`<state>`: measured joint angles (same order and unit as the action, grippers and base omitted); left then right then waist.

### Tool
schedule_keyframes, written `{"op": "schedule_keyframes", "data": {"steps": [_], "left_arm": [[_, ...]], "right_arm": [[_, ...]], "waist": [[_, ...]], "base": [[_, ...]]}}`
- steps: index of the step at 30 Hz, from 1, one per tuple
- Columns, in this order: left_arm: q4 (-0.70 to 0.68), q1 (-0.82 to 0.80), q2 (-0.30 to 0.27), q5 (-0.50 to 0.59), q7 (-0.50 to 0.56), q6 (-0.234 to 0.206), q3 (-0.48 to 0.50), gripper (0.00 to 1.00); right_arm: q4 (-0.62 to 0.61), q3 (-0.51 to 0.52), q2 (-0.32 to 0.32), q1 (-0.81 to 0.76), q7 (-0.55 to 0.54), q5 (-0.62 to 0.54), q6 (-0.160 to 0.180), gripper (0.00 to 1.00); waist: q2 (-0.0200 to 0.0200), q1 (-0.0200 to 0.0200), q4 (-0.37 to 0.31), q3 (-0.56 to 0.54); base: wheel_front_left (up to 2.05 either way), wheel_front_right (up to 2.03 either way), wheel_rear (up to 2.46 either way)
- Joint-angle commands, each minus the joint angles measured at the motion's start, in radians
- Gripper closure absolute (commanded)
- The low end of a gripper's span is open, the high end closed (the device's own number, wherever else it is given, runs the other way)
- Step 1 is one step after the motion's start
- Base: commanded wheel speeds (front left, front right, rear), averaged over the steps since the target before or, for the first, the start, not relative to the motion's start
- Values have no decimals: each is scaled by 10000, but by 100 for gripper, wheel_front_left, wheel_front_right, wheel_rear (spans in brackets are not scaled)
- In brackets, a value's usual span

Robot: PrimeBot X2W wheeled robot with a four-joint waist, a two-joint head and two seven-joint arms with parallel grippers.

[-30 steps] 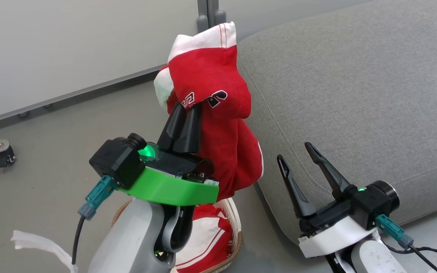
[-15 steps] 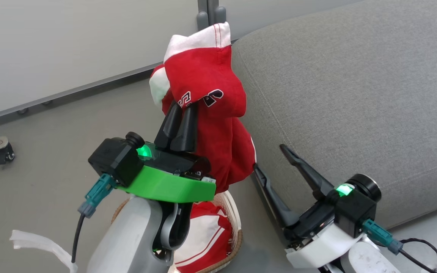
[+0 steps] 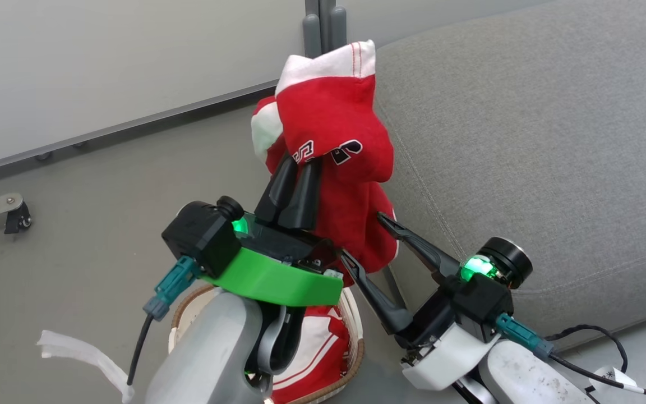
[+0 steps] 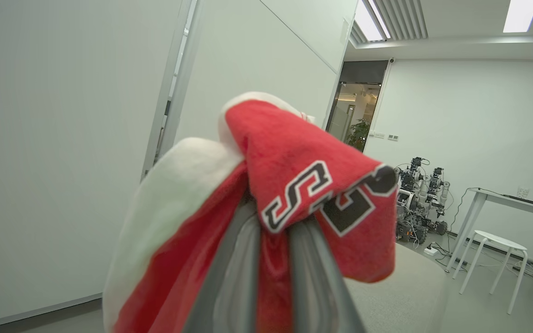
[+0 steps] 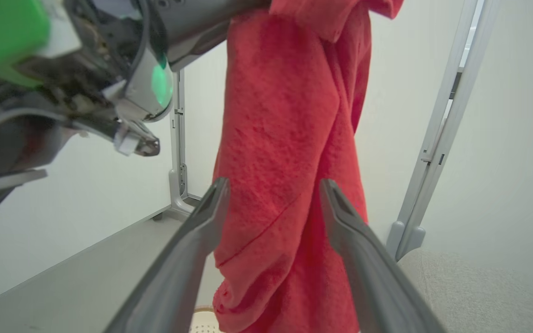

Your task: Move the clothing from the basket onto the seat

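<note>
Clothing [image 3: 328, 118] hangs clamped in left gripper's [image 3: 300, 171] closed jaws, above basket [image 3: 355, 322], beside seat [image 3: 525, 140]; more lies in basket. Right gripper's [image 3: 363, 235] jaws stand spread near its lower end. Transfer step under way; next, close right gripper on garment and open left.

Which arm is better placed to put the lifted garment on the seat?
Right, probably: the left pincer is shut on the red garment, held up beside the seat; the right pincer, on the seat's side, is open and moving in to take it.
</note>
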<state>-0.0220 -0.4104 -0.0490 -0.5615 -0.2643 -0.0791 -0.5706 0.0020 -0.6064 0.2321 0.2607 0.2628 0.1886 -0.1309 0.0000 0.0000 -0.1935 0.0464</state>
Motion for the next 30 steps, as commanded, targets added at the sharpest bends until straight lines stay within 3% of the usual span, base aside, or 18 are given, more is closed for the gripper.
{"op": "schedule_keyframes", "data": {"steps": [1,21,30], "left_arm": [[-18,-194,-28,-49,-2,-29,-76,100],[29,-464,-28,-49,-2,-243,-1491,100],[23,-421,-26,-191,-2,-324,-1939,100]], "right_arm": [[135,-30,-55,178,31,-34,3,0],[1695,-375,-467,827,31,-292,3,0],[2126,419,-1150,689,31,-698,3,0]], "waist": [[0,0,67,2],[0,0,516,-117],[0,0,673,-179]], "base": [[0,0,0],[0,0,0],[0,0,0]]}}
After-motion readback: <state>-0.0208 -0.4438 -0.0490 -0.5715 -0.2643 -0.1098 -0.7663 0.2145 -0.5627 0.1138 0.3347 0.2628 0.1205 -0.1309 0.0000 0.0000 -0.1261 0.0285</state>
